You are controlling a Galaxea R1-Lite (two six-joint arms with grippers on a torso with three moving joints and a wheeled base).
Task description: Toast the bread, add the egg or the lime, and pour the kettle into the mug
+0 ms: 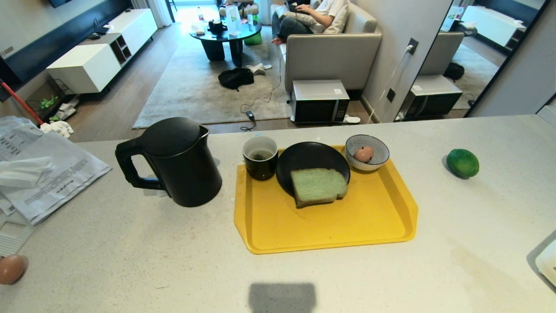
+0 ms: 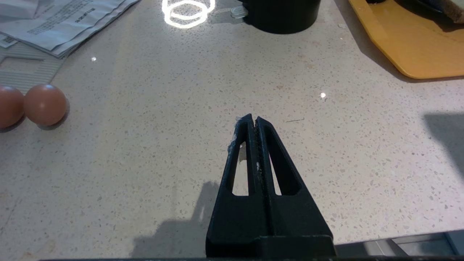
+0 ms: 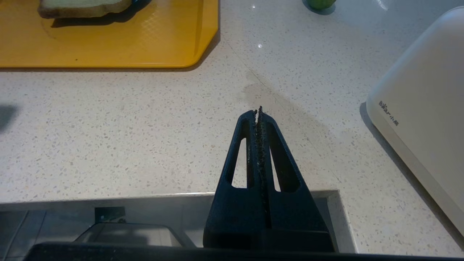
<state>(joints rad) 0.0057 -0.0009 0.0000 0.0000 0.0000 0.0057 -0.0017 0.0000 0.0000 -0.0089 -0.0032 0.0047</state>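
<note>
Your left gripper (image 2: 252,119) is pinched fully closed on nothing, its black ribbed fingers tapering to a point over the speckled stone counter (image 2: 181,145). Ahead of it stands the matte black kettle (image 1: 180,161), and off to one side lie two smooth brown eggs (image 2: 32,105). Your right gripper (image 3: 258,110) is likewise closed and empty. Ahead of it the glossy yellow tray (image 3: 145,43) carries the spongy green bread (image 1: 318,186); a white appliance (image 3: 424,105) beside it reads "Bear". The glossy lime (image 1: 462,163) lies beyond.

"Bear" logo on white appliance (image 3: 420,105)
</note>
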